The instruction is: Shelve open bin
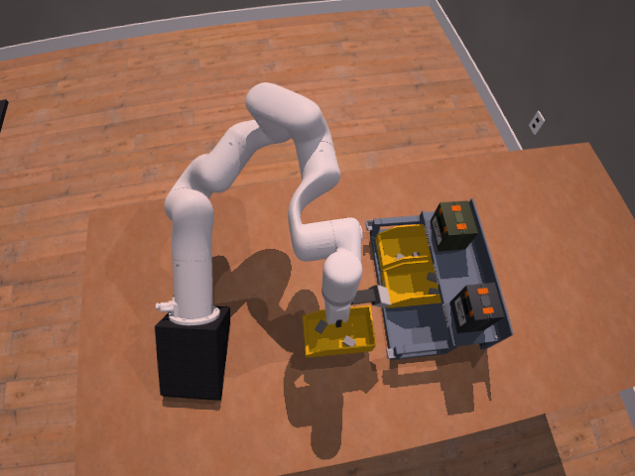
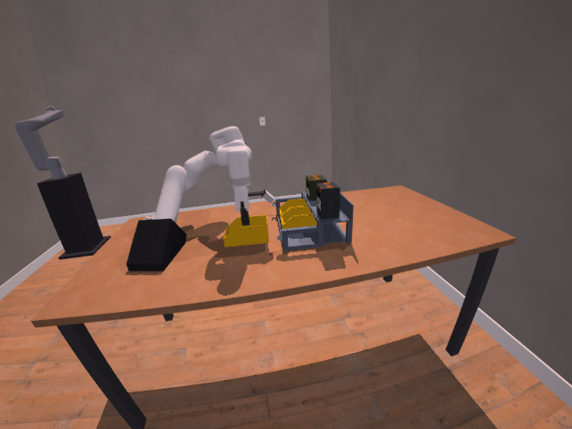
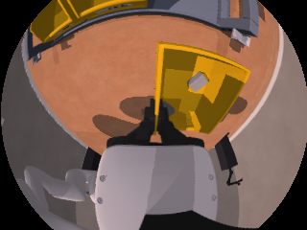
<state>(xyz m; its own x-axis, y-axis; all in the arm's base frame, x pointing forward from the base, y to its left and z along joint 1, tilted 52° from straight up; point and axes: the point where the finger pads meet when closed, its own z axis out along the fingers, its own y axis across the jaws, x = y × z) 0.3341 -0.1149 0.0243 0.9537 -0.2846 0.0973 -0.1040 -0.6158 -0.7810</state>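
The yellow open bin (image 1: 338, 332) is on or just above the table to the left of the grey shelf (image 1: 441, 287), with small grey parts (image 1: 349, 340) inside. My gripper (image 1: 337, 321) points down at its far side wall and is shut on that thin wall. In the wrist view the fingers pinch the wall's edge of the bin (image 3: 199, 92). It also shows in the exterior view (image 2: 246, 231). Two other yellow bins (image 1: 402, 243) (image 1: 410, 287) stand in the shelf's row. The free place (image 1: 418, 332) is at the near end of the row.
Two dark boxes with orange marks (image 1: 453, 225) (image 1: 479, 307) stand on the shelf's upper board behind the bins. A small grey tab sticks out from my wrist. The black arm base (image 1: 191, 353) stands at the left.
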